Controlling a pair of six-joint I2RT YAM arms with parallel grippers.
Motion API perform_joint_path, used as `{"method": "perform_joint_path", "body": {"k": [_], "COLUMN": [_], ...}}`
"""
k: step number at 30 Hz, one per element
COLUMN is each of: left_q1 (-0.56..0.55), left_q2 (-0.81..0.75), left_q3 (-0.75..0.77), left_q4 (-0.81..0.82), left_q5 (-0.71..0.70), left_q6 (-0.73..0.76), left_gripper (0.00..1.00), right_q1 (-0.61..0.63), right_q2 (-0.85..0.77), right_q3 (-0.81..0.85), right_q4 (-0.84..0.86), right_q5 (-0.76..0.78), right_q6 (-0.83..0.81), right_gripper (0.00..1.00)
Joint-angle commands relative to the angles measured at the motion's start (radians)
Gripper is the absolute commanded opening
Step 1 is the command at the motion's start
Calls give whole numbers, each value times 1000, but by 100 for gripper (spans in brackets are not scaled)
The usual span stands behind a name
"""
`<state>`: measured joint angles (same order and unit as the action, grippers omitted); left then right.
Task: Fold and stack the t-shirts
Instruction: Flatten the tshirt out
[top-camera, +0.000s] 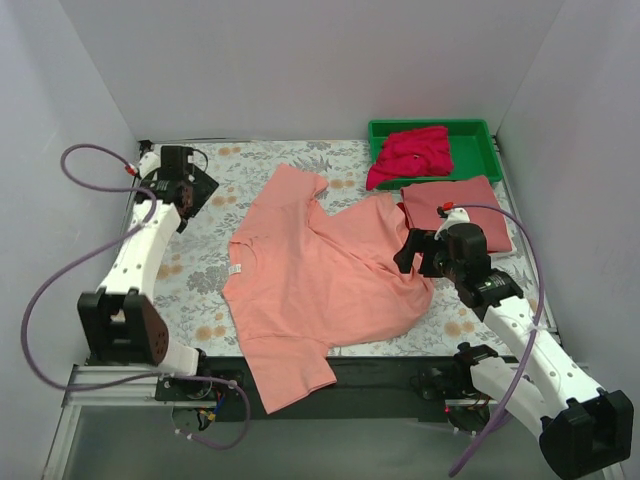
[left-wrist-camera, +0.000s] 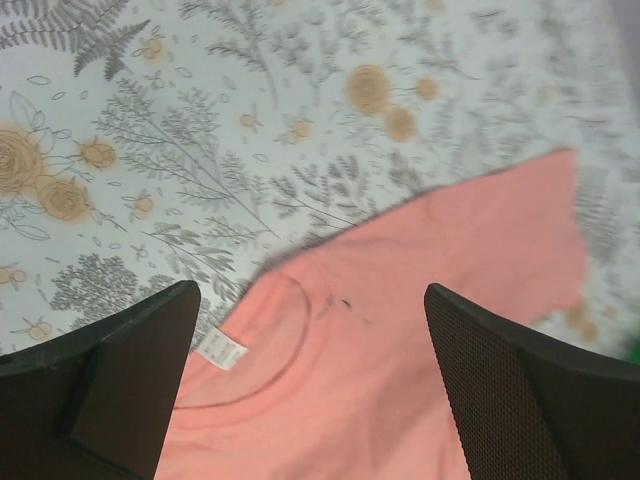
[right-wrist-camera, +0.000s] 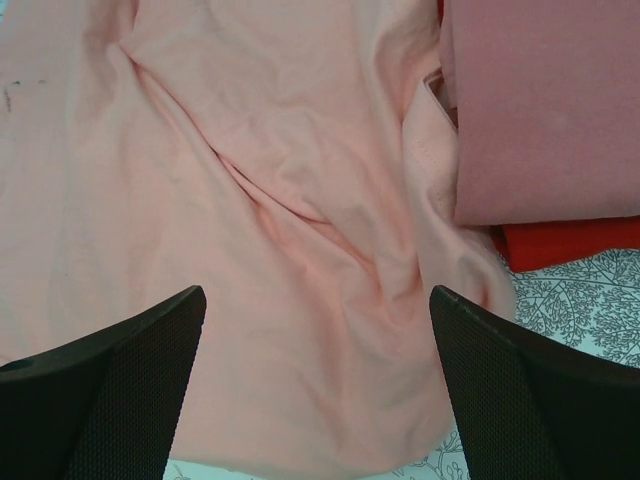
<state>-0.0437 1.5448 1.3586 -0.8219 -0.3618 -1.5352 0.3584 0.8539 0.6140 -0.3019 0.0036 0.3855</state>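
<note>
1. Left arm (top-camera: 140, 250) extended far forward, left gripper (top-camera: 188, 192) tilted downward, jaws wide apart and empty
2. Right arm (top-camera: 530, 335) bent inward toward centre, right gripper (top-camera: 408, 250) tilted downward, jaws wide apart and empty

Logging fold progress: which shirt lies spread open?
The salmon-pink shirt mid-table. The dusty rose shirt sits folded on the red one; the magenta shirt is bunched in the green tray.

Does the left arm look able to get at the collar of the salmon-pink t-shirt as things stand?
Probably yes. The open left gripper hangs over the table beside the salmon-pink t-shirt; its collar lies uncovered just ahead, with nothing between.
</note>
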Motion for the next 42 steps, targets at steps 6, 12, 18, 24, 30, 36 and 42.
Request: {"method": "perform_joint_path", "body": {"k": [6,12,18,24,30,36,42], "left_q1": [-62,-303,-338,-335,-254,-53,77], "left_q2": [-239,-161,-92,64,159,167,167], "left_q3": [-298,-361,-484,-451,-420,-446,-400], "left_q4": [167,187,214,153,27,-5,-49], "left_q5": [305,304,247,160,55,8,-22], "left_q6": [-28,-77,-147,-160,-218,-216,-236], "left_gripper": [96,97,97,98,98,98,98], "right_q1": [5,5,5,5,7,4,4], "right_q2": [-87,-101,-107,-110,-128,-144,-122], "right_q3": [-14,-65,-82,-94,-99,-92,-88], "right_q4": [106,121,122,122,116,95,87], "right_q5": [-154,-180,-185,-174,-100,-31,-45], "right_q6": [-19,3,-7,-10,-8,-11,-28], "right_gripper": [98,98,98,98,98,98,98]}}
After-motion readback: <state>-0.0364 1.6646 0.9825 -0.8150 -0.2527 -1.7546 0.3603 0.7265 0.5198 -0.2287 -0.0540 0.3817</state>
